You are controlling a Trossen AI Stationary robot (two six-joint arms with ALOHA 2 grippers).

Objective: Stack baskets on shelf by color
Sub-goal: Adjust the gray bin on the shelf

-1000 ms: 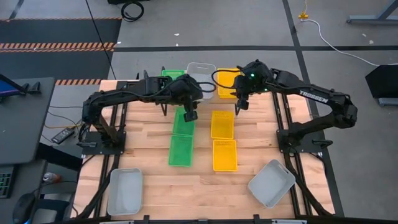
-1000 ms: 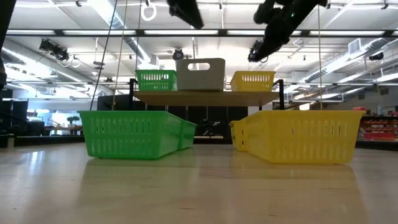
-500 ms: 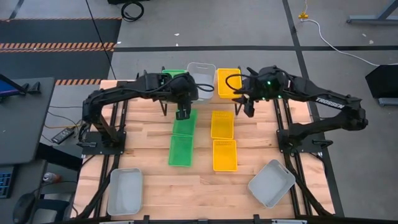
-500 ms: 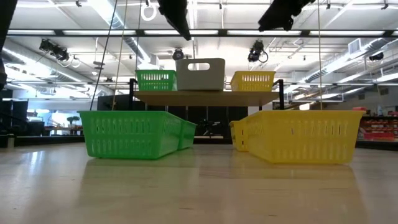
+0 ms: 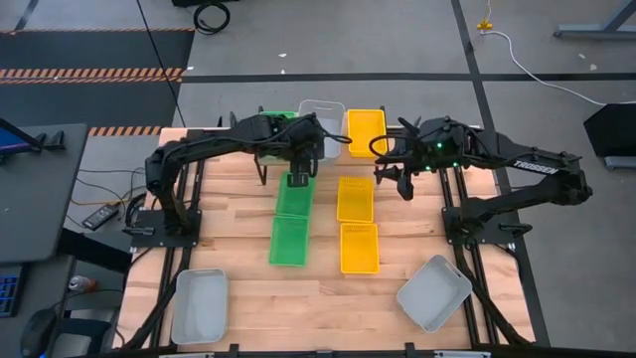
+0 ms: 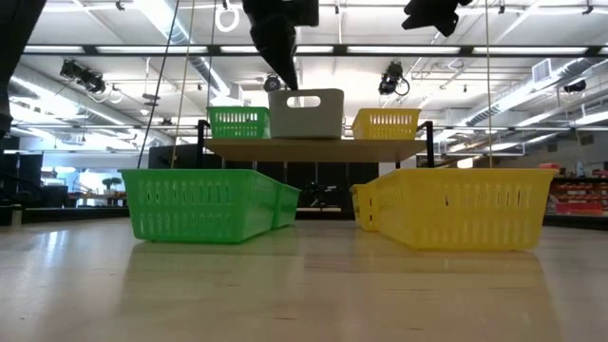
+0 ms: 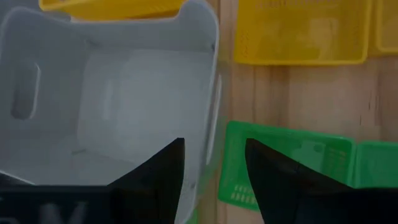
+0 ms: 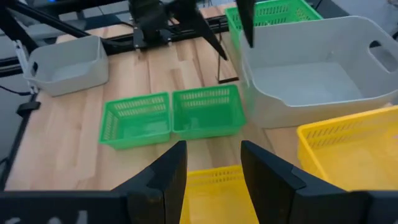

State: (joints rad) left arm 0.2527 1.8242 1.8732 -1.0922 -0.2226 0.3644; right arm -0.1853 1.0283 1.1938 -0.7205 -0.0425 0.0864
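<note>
Shelf [image 6: 313, 148]: 3 baskets were seen on it, green [image 6: 237, 123], grey [image 6: 306, 113], yellow [image 6: 386, 123] | left gripper [image 5: 296, 180]: fingers parted, nothing gripped, held above a green table basket [image 5: 293, 197] | right gripper [image 5: 405, 188]: fingers parted, empty | both grippers were cut off in the low view.

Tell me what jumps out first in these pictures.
Two rows of baskets in the table's middle: two green ones end to end, two yellow beside them. Behind, the shelf holds one green, one grey and one yellow basket. Both grippers, left and right, hang open and empty just in front of it.
</note>
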